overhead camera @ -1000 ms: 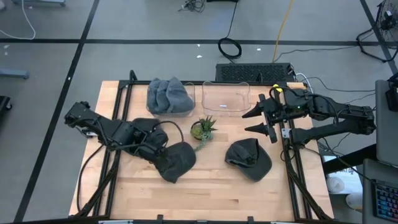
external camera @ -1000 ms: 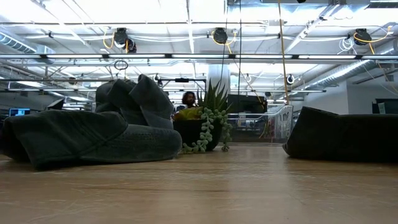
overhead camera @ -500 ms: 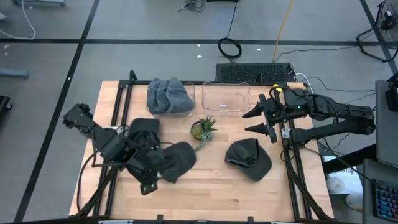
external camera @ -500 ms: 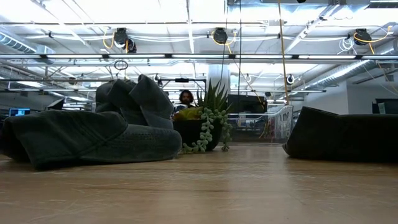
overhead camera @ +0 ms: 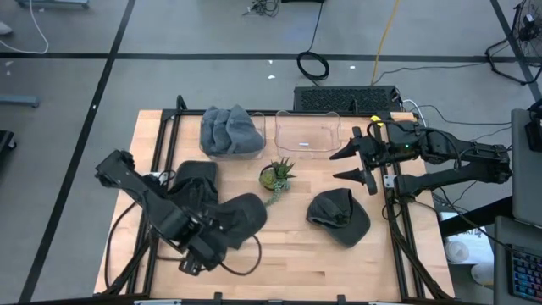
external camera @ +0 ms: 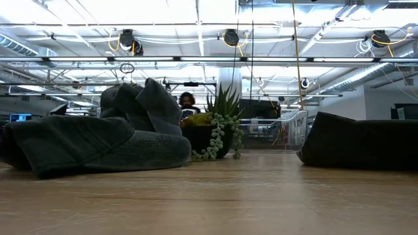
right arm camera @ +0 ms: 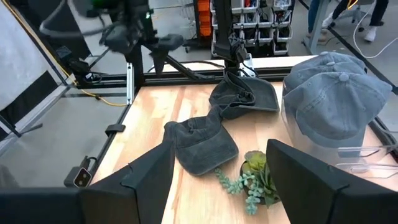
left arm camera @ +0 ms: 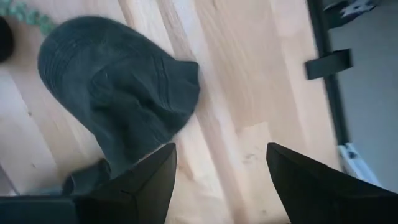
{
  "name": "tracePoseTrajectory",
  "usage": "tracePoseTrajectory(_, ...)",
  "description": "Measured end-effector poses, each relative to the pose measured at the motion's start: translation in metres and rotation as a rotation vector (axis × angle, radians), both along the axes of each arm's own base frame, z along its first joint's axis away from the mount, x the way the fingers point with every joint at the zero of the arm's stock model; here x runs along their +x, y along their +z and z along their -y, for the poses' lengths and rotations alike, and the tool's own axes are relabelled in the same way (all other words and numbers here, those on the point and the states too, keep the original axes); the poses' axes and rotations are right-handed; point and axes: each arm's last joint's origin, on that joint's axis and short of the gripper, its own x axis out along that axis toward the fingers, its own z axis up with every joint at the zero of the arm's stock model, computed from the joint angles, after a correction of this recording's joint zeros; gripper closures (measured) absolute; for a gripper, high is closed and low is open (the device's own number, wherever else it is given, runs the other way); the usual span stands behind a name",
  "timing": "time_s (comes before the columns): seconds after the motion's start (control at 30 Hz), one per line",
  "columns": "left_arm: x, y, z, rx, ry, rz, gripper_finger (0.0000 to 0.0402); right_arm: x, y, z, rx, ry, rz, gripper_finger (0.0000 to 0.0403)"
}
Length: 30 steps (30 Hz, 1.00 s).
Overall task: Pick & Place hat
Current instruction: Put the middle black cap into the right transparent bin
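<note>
Dark hat (overhead camera: 240, 213) just beside the open left tool (overhead camera: 196, 257).

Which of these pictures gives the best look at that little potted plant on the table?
The low view: the potted plant stands side-on, spiky leaves up and beaded strands trailing over the pot. The high view shows only its top between the hats. The right wrist view catches it at the edge; the left wrist view shows just a trailing strand.

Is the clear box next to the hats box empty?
Empty. From above, the right clear bin shows only its see-through bottom, while the left bin holds grey hats.
</note>
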Motion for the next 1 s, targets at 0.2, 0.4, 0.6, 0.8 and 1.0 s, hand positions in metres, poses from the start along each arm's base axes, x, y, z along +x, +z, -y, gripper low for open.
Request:
tracePoseTrajectory(0.2, 0.020, -0.031, 0.010, 0.086, -0.085, -0.057, 0.0144, 0.000, 0.000, 0.002, -0.032, -0.065, 0.000, 0.0161)
tracePoseTrajectory(0.4, 0.038, -0.068, 0.020, 0.181, -0.127, -0.120, 0.0144, 0.000, 0.000, 0.002, -0.034, -0.064, 0.001, 0.0161)
tracePoseTrajectory(0.6, 0.051, -0.099, 0.029, 0.221, -0.161, -0.148, 0.0144, 0.000, 0.000, 0.002, -0.034, -0.064, 0.001, 0.0161)
tracePoseTrajectory(0.8, 0.048, -0.132, 0.025, 0.255, -0.104, -0.151, 0.0144, 0.000, 0.000, 0.002, -0.035, -0.066, 0.001, 0.0161)
tracePoseTrajectory(1.0, 0.040, -0.159, 0.016, 0.347, -0.083, -0.147, 0.0144, 0.000, 0.000, 0.002, -0.036, -0.069, 0.000, 0.0161)
